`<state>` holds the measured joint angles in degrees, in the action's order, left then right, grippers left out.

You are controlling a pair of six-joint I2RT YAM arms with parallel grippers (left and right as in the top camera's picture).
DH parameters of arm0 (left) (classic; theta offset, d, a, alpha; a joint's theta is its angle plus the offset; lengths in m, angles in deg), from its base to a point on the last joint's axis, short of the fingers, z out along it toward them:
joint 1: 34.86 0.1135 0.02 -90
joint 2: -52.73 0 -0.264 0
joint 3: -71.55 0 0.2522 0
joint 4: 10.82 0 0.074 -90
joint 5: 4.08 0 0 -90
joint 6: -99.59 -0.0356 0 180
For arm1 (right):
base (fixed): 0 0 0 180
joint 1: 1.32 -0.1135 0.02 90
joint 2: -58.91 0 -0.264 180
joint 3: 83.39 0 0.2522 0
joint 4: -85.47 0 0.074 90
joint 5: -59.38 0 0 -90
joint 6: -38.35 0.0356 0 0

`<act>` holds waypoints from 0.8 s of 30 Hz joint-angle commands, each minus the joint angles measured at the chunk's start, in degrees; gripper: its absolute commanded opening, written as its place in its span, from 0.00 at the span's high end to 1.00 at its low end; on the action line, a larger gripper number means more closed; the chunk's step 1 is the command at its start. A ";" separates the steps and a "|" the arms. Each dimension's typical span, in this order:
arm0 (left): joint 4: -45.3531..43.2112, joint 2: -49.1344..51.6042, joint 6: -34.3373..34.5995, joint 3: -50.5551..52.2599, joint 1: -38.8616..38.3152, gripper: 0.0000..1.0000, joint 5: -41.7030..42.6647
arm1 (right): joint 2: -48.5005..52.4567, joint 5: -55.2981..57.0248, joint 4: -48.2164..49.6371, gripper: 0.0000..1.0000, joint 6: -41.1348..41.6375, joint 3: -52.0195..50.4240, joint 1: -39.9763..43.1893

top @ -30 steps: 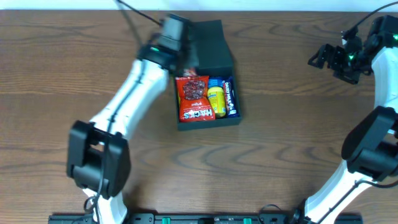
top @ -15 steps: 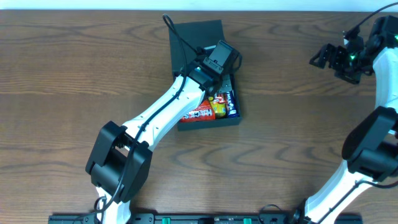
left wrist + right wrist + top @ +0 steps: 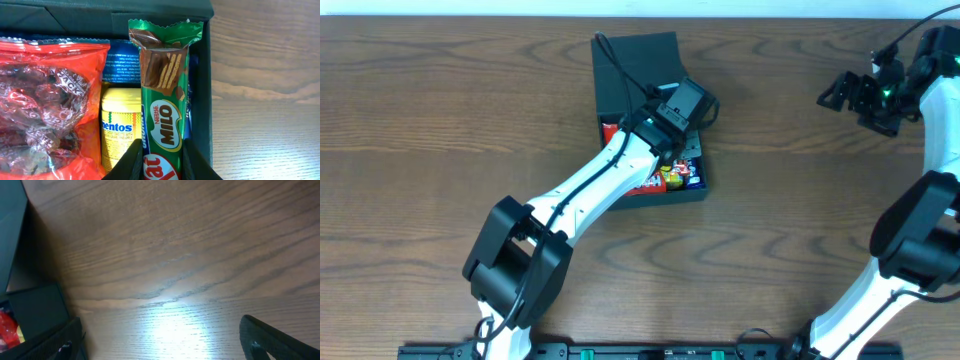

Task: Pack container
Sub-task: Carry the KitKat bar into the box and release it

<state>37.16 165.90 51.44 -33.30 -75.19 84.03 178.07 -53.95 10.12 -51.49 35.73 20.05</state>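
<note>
Milo bar (image 3: 165, 100), Mentos tub (image 3: 120, 125) beside, red packet (image 3: 45, 95) beyond

Five snacks, one container (image 3: 658, 197).
One of each kind, placed as the left wrist view shows them: one red packet (image 3: 45, 100) at nine o'clock, one yellow Mentos tub (image 3: 120, 125) at six, one blue packet (image 3: 122, 60) at twelve, one green Milo bar (image 3: 164, 100) at three, one Dairy Milk bar beneath it. One counter (image 3: 440, 120). Two arms, one hand apiece: the left hand (image 3: 162, 162) and the right hand (image 3: 160, 335).
</note>
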 commanded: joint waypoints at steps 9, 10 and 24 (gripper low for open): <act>-1.70 2.01 -1.51 0.31 0.09 0.18 0.22 | -1.46 -0.04 -0.55 0.01 -0.66 0.81 0.46; -2.21 2.01 -2.34 0.28 0.13 0.18 0.22 | -1.46 -0.04 -0.55 0.01 -0.66 0.81 0.46; -10.14 -6.78 -20.90 0.20 6.64 0.94 -17.97 | -1.46 -7.39 2.25 0.34 -0.48 0.81 -0.28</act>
<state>27.06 162.95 38.72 -33.30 -70.67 75.44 178.07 -59.02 12.35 -51.86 35.73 20.05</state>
